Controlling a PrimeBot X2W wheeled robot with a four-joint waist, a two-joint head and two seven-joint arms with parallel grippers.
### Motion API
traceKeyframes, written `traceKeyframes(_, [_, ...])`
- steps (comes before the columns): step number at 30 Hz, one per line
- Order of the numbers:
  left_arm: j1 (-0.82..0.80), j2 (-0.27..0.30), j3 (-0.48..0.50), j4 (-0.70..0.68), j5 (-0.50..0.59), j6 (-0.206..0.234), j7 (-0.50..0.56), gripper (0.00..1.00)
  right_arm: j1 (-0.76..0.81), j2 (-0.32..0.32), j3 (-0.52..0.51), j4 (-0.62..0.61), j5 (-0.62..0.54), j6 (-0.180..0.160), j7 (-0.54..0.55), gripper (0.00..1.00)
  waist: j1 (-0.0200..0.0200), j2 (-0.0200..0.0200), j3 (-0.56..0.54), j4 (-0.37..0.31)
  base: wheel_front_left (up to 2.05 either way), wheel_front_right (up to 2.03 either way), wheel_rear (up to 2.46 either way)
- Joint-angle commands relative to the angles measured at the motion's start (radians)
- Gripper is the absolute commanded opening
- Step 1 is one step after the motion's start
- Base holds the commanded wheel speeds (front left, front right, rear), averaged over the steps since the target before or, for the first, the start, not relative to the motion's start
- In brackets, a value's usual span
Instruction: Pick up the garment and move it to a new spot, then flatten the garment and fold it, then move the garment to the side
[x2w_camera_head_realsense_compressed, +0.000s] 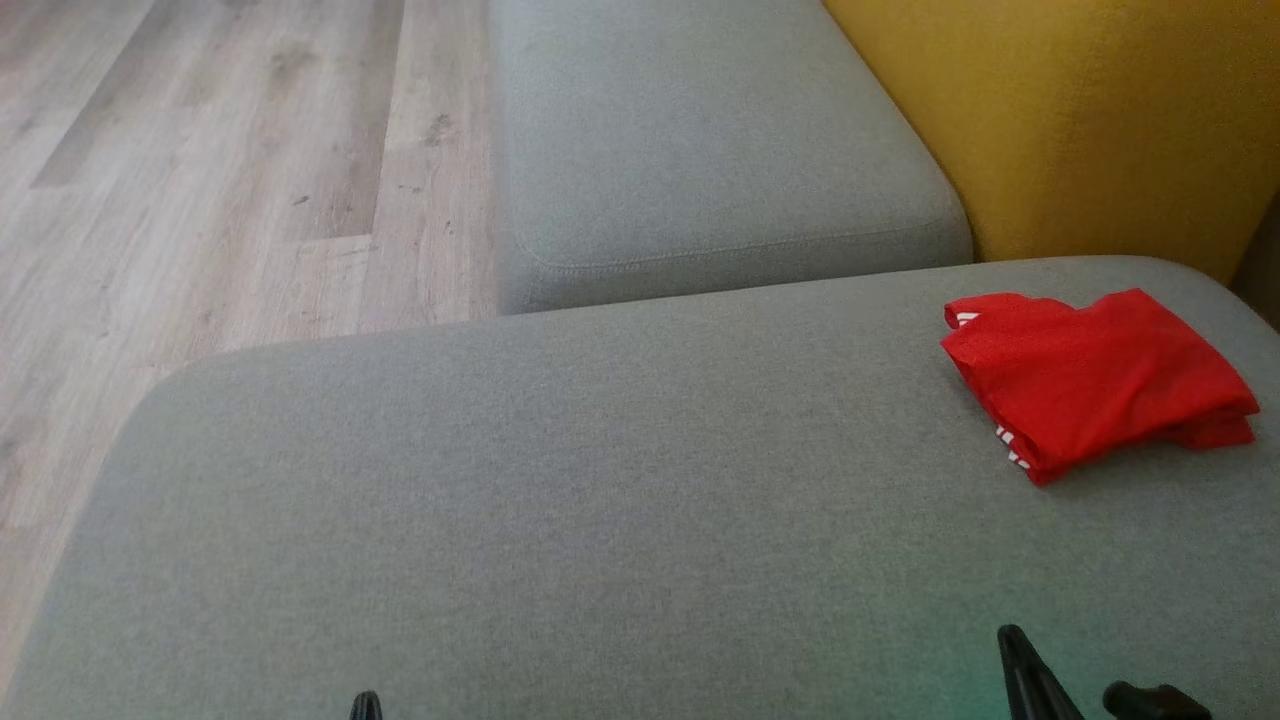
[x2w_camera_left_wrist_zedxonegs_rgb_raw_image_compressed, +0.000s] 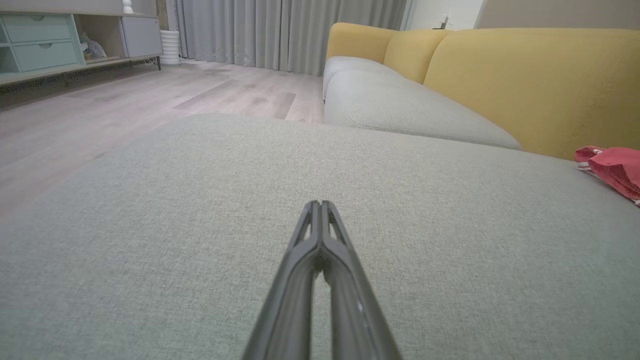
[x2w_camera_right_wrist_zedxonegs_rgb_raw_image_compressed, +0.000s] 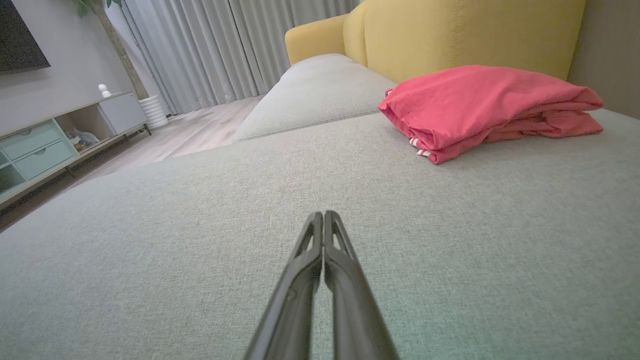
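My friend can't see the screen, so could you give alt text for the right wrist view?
A loosely folded red garment lies on a grey cushion in front of a yellow backrest. In the foreground the right gripper is shut and empty. Curtains and a cabinet stand further back on the left.

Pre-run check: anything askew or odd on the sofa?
Nothing spilled or damaged. The red garment lies folded at the grey cushion's far right, near the yellow backrest; the fold is loose, edges uneven.
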Motion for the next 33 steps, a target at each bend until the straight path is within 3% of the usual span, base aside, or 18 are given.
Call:
traceKeyframes(1, [-0.056,0.001,0.020,-0.029,-0.035,-0.013,0.009,0.00,-0.059,0.003,-0.012,-0.037,0.039,0.001,0.011,0.00,-0.0001,-0.0001,0.004,0.001,0.00,0.00,0.00])
traceKeyframes(33, [-0.153,0.002,0.094,-0.021,-0.383,-0.088,0.097,0.00,-0.134,0.014,-0.061,-0.058,0.403,0.002,0.099,0.00,-0.0001,-0.0001,0.064,0.017,0.00,0.00,0.00])
